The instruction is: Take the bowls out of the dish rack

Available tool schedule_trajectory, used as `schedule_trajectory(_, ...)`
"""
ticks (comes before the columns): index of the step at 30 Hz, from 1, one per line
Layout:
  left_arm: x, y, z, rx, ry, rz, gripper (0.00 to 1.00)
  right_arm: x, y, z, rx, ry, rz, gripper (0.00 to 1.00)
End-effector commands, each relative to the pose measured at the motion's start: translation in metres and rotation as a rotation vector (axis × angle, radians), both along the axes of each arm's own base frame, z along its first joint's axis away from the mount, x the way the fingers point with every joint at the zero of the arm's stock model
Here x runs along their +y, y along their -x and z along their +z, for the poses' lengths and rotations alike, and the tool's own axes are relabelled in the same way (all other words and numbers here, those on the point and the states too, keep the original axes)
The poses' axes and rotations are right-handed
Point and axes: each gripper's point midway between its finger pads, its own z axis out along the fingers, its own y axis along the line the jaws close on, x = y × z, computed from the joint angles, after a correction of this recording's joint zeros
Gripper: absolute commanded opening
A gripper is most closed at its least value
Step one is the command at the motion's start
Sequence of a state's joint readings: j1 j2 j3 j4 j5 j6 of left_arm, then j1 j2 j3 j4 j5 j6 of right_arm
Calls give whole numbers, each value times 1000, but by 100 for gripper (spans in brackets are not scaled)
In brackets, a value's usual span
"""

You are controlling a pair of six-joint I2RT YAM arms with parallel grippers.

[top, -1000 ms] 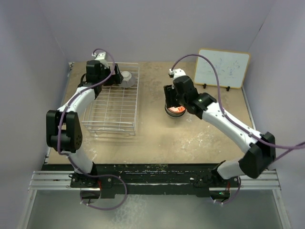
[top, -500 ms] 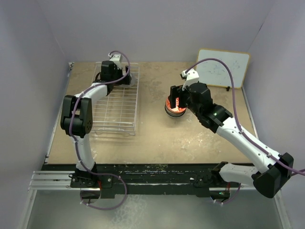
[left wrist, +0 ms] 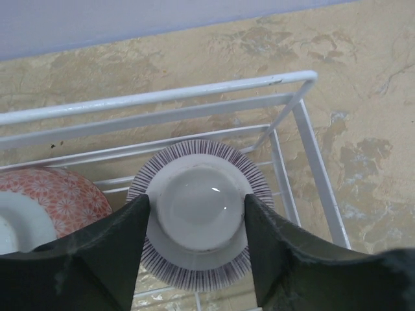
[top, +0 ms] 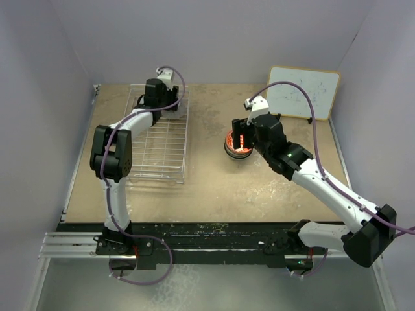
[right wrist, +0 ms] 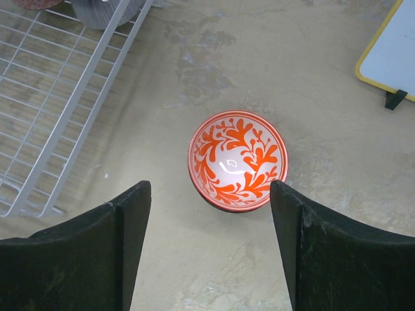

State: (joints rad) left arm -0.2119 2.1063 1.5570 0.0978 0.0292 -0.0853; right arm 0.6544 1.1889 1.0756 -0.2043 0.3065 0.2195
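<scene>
A purple-striped bowl, foot up in the dish rack's far right corner, is flanked by the left gripper, grip not discernible, while a red-orange bowl on the table is faced mouth-up under the parted right gripper.

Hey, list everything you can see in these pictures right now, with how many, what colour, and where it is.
Striped bowl: 1, purple and white, upside down in the rack's far right corner.
Floral bowl: 1, pink-red, upside down in the rack beside the striped bowl.
Orange bowl: 1, orange leaf pattern on white, upright on the table right of the rack; something dark shows under it, possibly another bowl.
Rack: 1, white wire, left part of the table.
Whiteboard: 1, white with a yellowish frame, standing at the far right.
Table: 1, tan.
Left gripper: 1, black, closing, one finger on each side of the striped bowl.
Right gripper: 1, black, open, above the orange bowl.
</scene>
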Motion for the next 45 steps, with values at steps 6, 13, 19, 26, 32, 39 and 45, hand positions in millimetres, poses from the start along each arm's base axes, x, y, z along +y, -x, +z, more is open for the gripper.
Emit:
schedule_trajectory(6, 7, -2, 14, -22, -29, 17, 20, -3, -8, 2, -26, 14, -34, 75)
schedule_trajectory(13, 8, 1, 68, -108, 4, 36, 0, -4, -3, 2, -24, -2, -29, 74)
schedule_trajectory(19, 11, 7, 126, -196, 17, 42, 0, -3, 1, 5, -23, -23, -22, 74)
schedule_trajectory(26, 18, 31, 164, -200, 65, 52, 0, 8, 3, 11, -20, -74, 21, 74)
schedule_trajectory(32, 18, 67, 181, -143, 348, -63, 0, 45, 6, 31, -26, -217, 159, 74)
schedule_trajectory(39, 7, 121, 199, -136, 584, -211, 0, 107, 19, 87, -73, -538, 429, 75)
schedule_trajectory(45, -4, 165, 215, -153, 748, -299, 0, 137, 39, 136, -75, -928, 712, 79)
